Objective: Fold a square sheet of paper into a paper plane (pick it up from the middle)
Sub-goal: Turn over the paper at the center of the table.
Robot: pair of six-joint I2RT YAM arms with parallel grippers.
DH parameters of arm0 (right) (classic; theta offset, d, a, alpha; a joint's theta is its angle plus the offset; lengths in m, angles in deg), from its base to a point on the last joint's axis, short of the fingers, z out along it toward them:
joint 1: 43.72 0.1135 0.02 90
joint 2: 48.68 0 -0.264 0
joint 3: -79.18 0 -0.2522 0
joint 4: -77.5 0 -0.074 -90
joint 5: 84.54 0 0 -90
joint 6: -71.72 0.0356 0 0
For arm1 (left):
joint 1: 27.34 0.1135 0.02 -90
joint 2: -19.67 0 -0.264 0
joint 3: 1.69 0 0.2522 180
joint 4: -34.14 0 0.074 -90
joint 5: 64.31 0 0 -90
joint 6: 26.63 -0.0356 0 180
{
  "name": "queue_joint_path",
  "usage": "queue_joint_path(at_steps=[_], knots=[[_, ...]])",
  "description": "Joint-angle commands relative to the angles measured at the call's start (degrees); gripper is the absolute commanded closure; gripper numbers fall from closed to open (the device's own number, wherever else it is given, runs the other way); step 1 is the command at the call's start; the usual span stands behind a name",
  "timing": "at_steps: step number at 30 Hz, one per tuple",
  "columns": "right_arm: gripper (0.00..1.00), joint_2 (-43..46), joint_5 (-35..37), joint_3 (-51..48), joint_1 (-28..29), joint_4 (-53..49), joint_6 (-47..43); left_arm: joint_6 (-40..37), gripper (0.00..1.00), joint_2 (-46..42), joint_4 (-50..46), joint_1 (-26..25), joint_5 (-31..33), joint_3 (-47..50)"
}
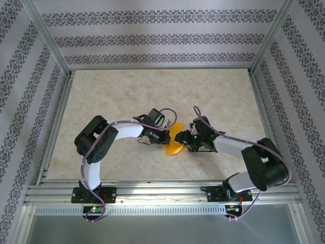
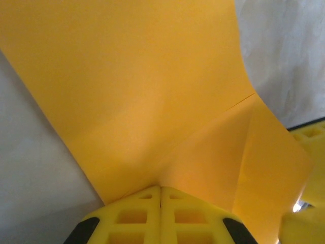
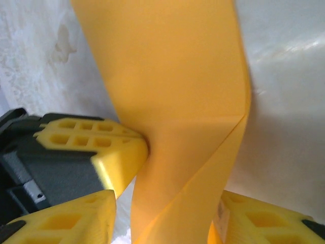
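Toward the table's near edge, between both arms, the folded orange sheet lay with its long axis running near-to-far. The left gripper was pinched shut on it from the left. The right gripper straddled it with jaws apart, seemingly not gripping.

A pale marbled bench lies inside an aluminium frame. Grooved rails run along its near edge, just beside a perforated metal strip. Walls papered in grey ornamental stripes stand on three sides.
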Motion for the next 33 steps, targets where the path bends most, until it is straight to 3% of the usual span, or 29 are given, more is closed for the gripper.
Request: queue_joint_path(at_steps=[1,10,21,33], knots=[[0.47,-1.48,-1.12,1.48,-1.24,1.15,-1.51,0.15,1.0,-0.65,-0.45,0.03,0.41,1.56],[0.54,-4.37,-1.78,1.3,-2.99,4.99,-1.81,1.17,1.0,-1.25,0.74,-0.02,0.33,1.78],[0.78,-6.63,-1.32,0.44,-4.44,9.46,-3.42,3.41,0.99,-2.83,3.72,-0.02,0.27,3.35],[0.83,-9.51,-5.36,0.59,-6.03,12.97,-4.83,4.04,0.95,-5.06,4.87,-0.02,1.02,3.77]])
